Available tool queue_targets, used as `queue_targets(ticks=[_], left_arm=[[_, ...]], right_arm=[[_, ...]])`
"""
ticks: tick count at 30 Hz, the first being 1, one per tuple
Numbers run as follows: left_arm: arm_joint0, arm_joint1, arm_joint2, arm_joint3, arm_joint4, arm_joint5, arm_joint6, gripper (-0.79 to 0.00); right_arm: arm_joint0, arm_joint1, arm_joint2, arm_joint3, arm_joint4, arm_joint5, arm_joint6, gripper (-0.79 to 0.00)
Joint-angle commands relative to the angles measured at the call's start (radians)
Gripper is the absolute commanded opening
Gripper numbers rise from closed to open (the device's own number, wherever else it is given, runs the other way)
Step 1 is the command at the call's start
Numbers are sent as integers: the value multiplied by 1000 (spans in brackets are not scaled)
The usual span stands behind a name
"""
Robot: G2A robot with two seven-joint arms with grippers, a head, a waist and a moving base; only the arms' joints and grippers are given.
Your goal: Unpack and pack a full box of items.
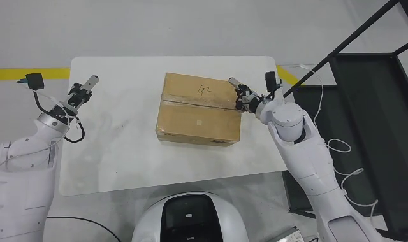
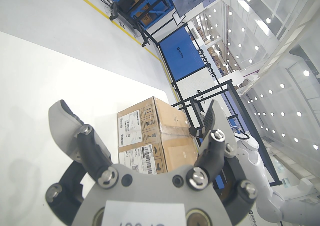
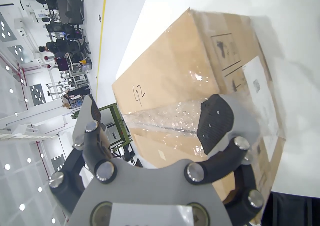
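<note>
Right tool (image 3: 152,109) spread at taped box (image 3: 170,62) edge, left tool (image 2: 137,108) spread, labels (image 2: 130,125) facing it.

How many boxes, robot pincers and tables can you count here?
Cardboard box: 1
Pincers: 2, the left pincer and the right pincer
White table: 1
Total: 4
</note>
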Motion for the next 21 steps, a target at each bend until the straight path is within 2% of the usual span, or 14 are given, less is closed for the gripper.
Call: queue_targets(ticks=[1,13,21], left_arm=[[0,0,0,0,0,0,0,0],[0,0,0,0,0,0,0,0],[0,0,0,0,0,0,0,-1]], right_arm=[[-18,3,23,-3,3,-2,-11,0],[-156,13,174,-86,42,-95,-108,0],[-165,13,180,-90,40,-111,-114,0]])
